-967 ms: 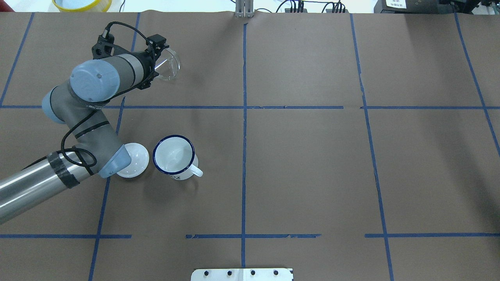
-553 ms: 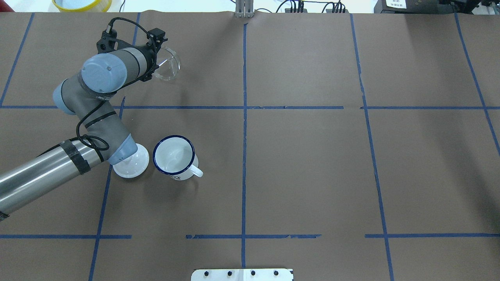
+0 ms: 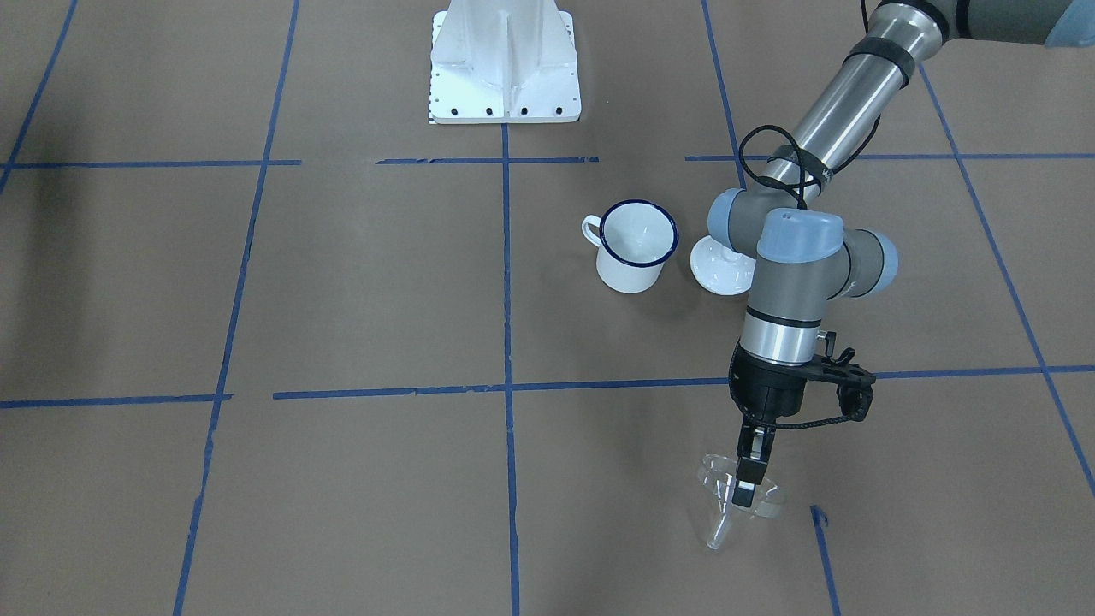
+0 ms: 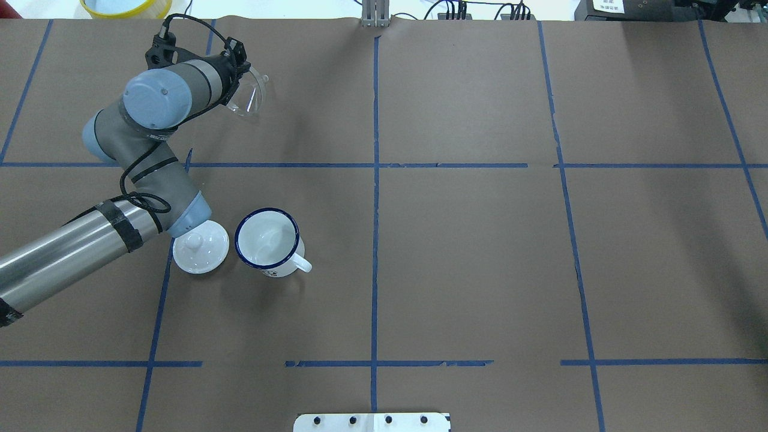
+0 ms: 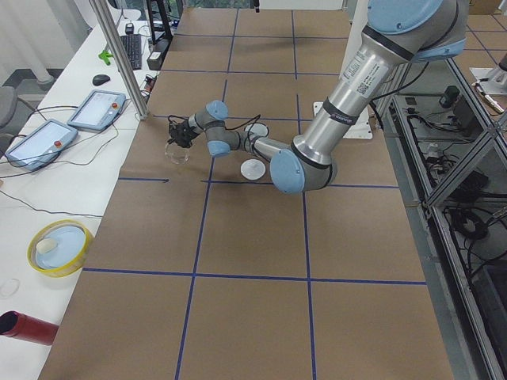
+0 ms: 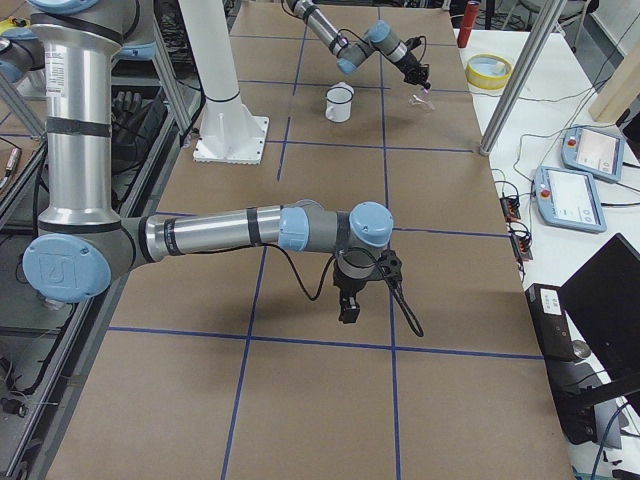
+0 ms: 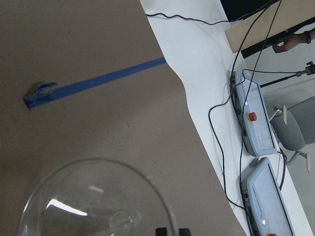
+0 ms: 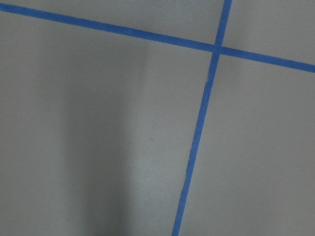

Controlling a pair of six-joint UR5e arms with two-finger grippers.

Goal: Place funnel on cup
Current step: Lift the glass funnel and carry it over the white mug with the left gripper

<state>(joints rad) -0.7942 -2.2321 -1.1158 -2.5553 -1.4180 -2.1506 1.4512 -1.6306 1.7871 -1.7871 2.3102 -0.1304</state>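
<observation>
Table (image 4: pixel 480 252): brown paper sheet, matte, ruled into squares by blue tape; white desks with cables and pendants lie beyond its far edge.
Funnel (image 3: pixel 725 506): clear, thin-walled, with a wide round cone and a narrow spout; it is at the far left of the table, tilted, spout slanting down toward the paper. Whether the tip touches the table cannot be told.
Left gripper (image 3: pixel 742 494): jaws pinching the funnel's rim, one finger inside the cone and one outside.
Handling: likely very light, stiff and smooth, so it could swing or slip in a rim pinch. The rim is the sensible hold, since it leaves the spout free to drop into the mug.
Enamel mug (image 4: pixel 267 240): white, glossy, dark blue rim, loop handle to the near right; upright, open and empty, well apart from the funnel.
Lid (image 4: pixel 200 247): round, white, knobbed, just left of the mug.
Right gripper (image 6: pixel 347 305): low over bare paper far to the right; jaws cannot be told.
</observation>
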